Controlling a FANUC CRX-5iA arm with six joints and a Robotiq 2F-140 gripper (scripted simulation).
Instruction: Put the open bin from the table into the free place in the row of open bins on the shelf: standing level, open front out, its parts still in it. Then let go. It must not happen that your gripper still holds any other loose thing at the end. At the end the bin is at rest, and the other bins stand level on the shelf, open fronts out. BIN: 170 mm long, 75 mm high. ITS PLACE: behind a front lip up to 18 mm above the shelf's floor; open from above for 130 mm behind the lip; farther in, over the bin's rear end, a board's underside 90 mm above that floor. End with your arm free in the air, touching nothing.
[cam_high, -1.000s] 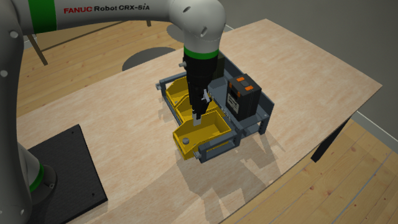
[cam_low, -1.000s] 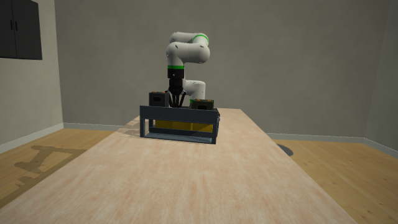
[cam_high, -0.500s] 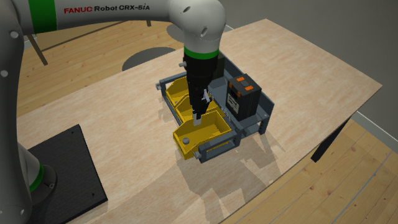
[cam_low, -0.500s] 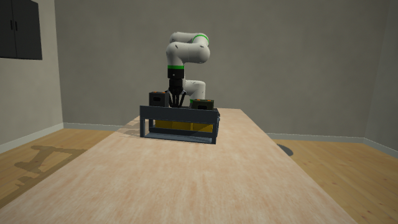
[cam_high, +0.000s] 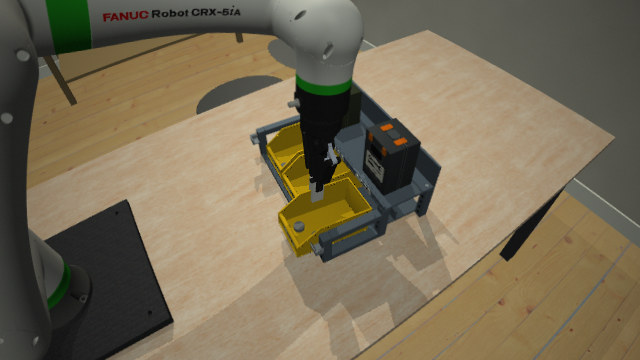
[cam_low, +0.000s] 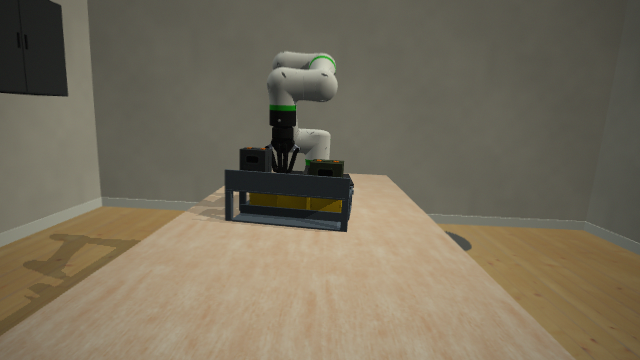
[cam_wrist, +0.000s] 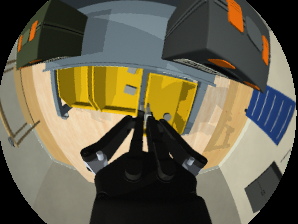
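Gripper (cam_high: 317, 192) is clamped on bin (cam_high: 330, 212) side wall; bin's long axis runs beside it, rear toward shelf (cam_high: 430, 172).

1. A grey shelf (cam_high: 430, 172) stands mid-table (cam_high: 475, 115), toward the far edge.
2. Three yellow bins sit in its row; the nearest bin (cam_high: 345, 207) juts past the front lip, holding a grey part (cam_high: 299, 226).
3. The gripper (cam_high: 316, 192) points down, pinched on that bin's side wall.
4. A black box (cam_high: 392, 155) with orange tabs tops the shelf.
5. A black base plate (cam_high: 110, 260) lies at the table's near-left corner.
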